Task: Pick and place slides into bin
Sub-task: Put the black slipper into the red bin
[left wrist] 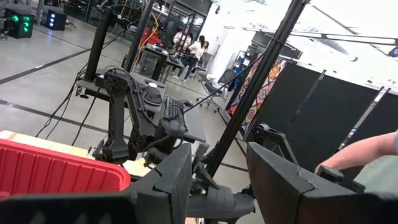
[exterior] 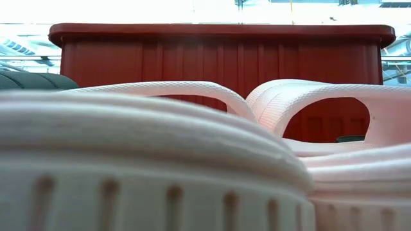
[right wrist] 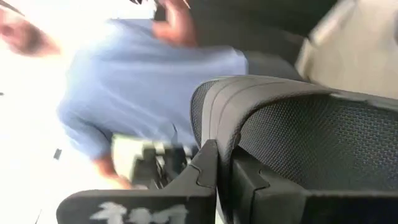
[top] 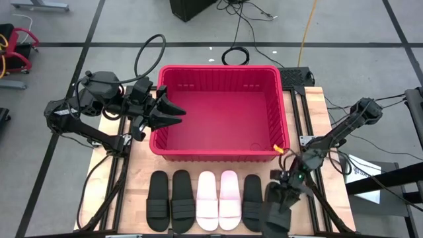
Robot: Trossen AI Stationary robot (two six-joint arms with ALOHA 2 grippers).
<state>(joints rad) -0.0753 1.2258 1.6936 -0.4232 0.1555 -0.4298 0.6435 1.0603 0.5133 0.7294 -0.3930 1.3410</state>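
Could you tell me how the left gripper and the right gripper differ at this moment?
The left gripper is open, empty, over the bin's left rim; the right gripper is shut on a black slide at the row's right end. The left points across the bin; the right points past the row toward a person. Both are dark and two-fingered.

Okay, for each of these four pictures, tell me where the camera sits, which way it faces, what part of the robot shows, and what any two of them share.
High view: overhead, looking straight down on the bin, the slides, both arms.
Low view: at tabletop height, facing pale slides and the bin wall; no robot part visible.
Left wrist view: on the left arm, facing across the bin corner; open left gripper in front, right arm beyond.
Right wrist view: on the right arm; shut right gripper holds a black slide.
Shared: high, low and left wrist views show the bin.
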